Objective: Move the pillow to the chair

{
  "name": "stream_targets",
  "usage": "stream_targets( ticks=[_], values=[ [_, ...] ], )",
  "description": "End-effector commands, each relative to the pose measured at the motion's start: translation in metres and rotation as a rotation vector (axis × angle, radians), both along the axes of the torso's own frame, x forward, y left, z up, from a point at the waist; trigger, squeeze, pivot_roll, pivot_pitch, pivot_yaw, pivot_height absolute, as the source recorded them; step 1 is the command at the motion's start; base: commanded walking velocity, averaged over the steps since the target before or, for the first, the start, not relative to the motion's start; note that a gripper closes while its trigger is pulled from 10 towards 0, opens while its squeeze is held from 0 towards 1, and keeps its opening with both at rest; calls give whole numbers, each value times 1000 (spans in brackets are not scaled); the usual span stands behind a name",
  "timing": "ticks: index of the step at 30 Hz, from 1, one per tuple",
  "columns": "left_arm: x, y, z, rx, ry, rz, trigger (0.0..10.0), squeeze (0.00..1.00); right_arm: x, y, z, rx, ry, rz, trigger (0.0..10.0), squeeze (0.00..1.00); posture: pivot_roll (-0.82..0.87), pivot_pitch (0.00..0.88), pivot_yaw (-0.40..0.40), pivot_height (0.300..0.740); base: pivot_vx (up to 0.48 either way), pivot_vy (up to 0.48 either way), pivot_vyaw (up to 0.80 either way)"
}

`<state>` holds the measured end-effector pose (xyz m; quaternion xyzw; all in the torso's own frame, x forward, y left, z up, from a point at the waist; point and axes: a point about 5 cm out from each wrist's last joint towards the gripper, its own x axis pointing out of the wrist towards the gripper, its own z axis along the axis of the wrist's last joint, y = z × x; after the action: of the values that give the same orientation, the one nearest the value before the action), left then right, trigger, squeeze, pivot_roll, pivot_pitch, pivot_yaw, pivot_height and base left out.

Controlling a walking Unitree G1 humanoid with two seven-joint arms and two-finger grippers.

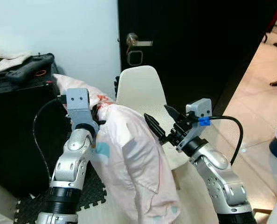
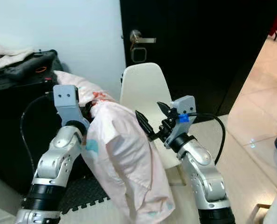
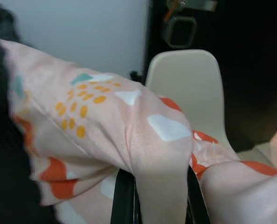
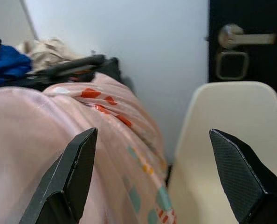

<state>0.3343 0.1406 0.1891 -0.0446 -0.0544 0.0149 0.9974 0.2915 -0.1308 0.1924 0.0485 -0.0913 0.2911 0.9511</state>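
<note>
1. Nearest the robot, the pillow [image 1: 134, 163] hangs as a long pink drape, its lower end low at about 6 o'clock over the pale floor, right of a dark foam mat [image 1: 89, 193], its upper part bunched near the left gripper [image 1: 97, 113].
2. The left gripper is clenched on a fold of the pillow; in the left wrist view the two black fingers [image 3: 123, 198] pinch the patterned cloth between them.
3. The right gripper [image 1: 162, 122] sits at about 3 o'clock of the pillow, fingers spread wide and holding nothing; whether one tip touches the cloth cannot be told.
4. The step in hand looks like the carry: the pillow is lifted and partly over the front of the chair [image 1: 141, 88], but not yet laid on the seat.
5. The next move probably calls for swinging the pillow toward 12 o'clock and lowering it, so that the hanging end clears the seat's front edge instead of dragging off it.
6. Room is tight at 9 o'clock, where a black case [image 1: 17, 121] stands just beside the left arm; open tiled floor [image 1: 259, 107] lies toward 2 o'clock.
7. Farthest, a dark door [image 1: 199, 46] with a metal handle [image 1: 136, 42] stands close behind the chair back, limiting any push that way.
</note>
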Motion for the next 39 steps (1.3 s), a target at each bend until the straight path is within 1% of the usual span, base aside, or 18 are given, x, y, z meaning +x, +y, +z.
stream_targets(
  ticks=[1, 14, 17, 23, 24, 25, 26, 28, 30, 36, 37, 39],
  values=[
    [0, 2, 22, 13, -118, 11, 10000, 0, 0, 1, -1, 6, 10, 2, 10000, 0, -77, 40, 16, 740, 390, 0, 0],
    [-1, 1, 21, 17, -119, 12, 10000, 0, -1, 4, -2, 9, 10, 10, 10000, 0, -77, 32, 16, 740, 397, 0, 0],
    [0, 1, 21, -10, -118, 23, 10000, 0, -1, 6, -2, 11, 11, 12, 10000, 0, -78, 30, 16, 740, 356, 0, 0],
    [0, -2, 21, -7, -119, -13, 10000, 0, -1, 6, -2, 12, 11, 11, 10000, 0, -79, 24, 18, 740, 0, 0, 0],
    [0, -3, 20, -6, -115, -19, 10000, 0, -1, 6, -2, 12, 10, 11, 10000, 0, -79, 24, 18, 740, 0, -461, 0],
    [0, -3, 20, -9, -112, -20, 10000, 0, -1, 6, -2, 4, 3, 9, 10000, 0, -81, 23, 20, 740, 0, -465, 0],
    [0, -3, 20, -12, -113, -18, 10000, 0, -1, 5, -2, -44, -16, -11, 10000, 0, -82, 25, 20, 740, 0, -465, 800],
    [0, -3, 20, -12, -113, -18, 10000, 0, -1, 5, -2, -44, -16, -11, 10000, 0, -82, 25, 20, 740, 0, -465, 800],
    [1, -4, 21, -13, -115, -16, 10000, 0, 0, 5, -3, -80, -30, -27, 10000, 0, -82, 26, 19, 740, 0, -465, 800],
    [1, -4, 19, -16, -105, -9, 10000, 0, -1, 6, -3, -68, -25, -14, 10000, 0, -82, 31, 19, 740, 0, -463, 800],
    [1, -3, 17, -35, -101, 5, 10000, 0, 0, 5, -5, -58, -12, -23, 10000, 0, -81, 33, 17, 740, 0, 0, 0],
    [1, -2, 17, -37, -100, 9, 10000, 0, 0, 4, -5, -53, -8, -27, 10000, 0, -81, 33, 17, 740, 0, 0, 0]
  ],
)
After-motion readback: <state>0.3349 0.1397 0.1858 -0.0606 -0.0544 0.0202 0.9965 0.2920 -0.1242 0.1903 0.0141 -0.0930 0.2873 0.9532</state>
